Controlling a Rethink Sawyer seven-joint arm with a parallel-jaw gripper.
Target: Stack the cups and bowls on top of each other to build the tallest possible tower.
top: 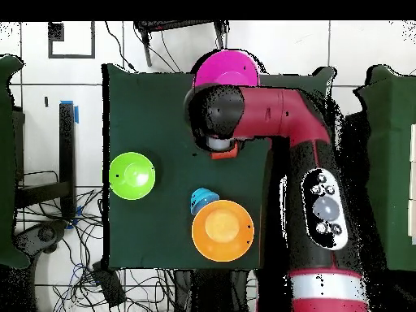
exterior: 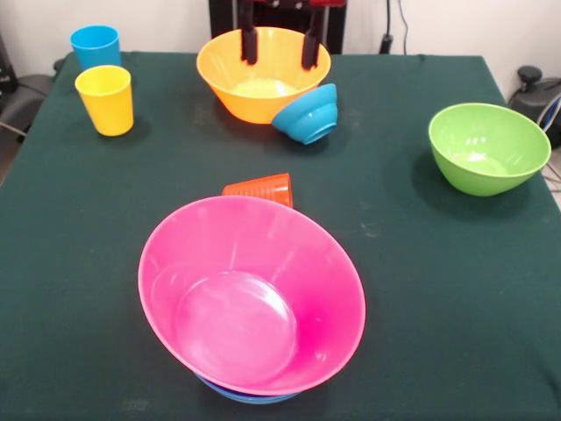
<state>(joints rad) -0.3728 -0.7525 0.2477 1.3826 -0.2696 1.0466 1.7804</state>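
Gripper (exterior: 280, 48) high above the table, fingers spread apart and empty, tips hanging over the orange-red cup. Small blue bowl (exterior: 308, 115) tipped on its side, leaning against the yellow-orange bowl's front. Green bowl (exterior: 487, 146) upright and alone toward one side. Sky blue cup (exterior: 95, 46) and yellow cup (exterior: 106, 99) upright, close together at the opposite far corner. Tower (exterior: 252, 294) nearest the camera: pink bowl tilted, blue rim (exterior: 247, 396) peeking beneath. Orange-red cup (exterior: 260, 188) just behind it, partly hidden.
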